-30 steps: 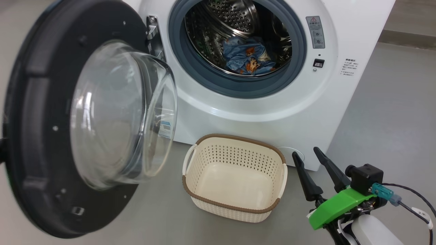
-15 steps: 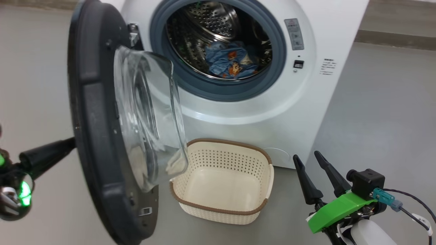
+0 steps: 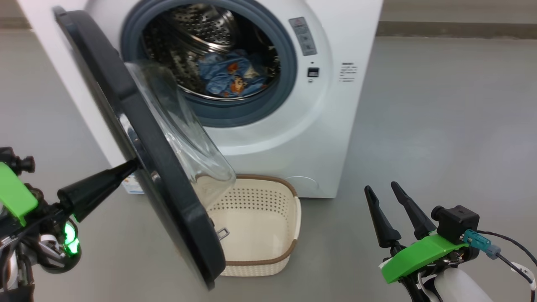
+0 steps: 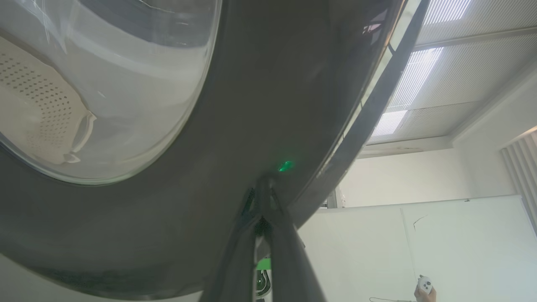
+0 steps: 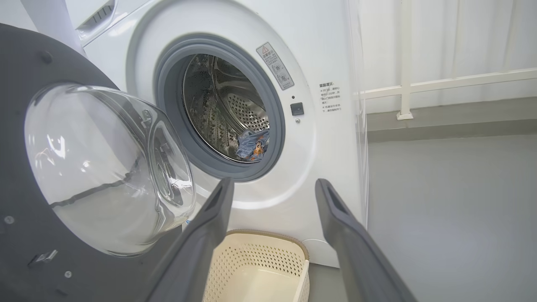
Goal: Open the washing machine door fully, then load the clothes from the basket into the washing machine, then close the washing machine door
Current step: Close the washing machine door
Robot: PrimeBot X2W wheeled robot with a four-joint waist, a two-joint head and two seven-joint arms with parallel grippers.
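Before the steel drum [image 3: 197, 29]: large round glossy black glass-bowled door [image 3: 176, 201], half swung; blue printed clothes [image 3: 226, 77] lie inside.
Handling: probably heavy, rigid, hinged, slippery; push near free rim.
Left gripper [image 3: 126, 168]: fingers together, tips on door's outer face.
Right gripper [image 3: 381, 188]: jaws wide, empty.

Black glass-bowled door [image 3: 191, 218] half open, blue printed clothes [image 3: 226, 77] in washing machine [image 3: 293, 138] drum, cream basket [image 3: 256, 268] below
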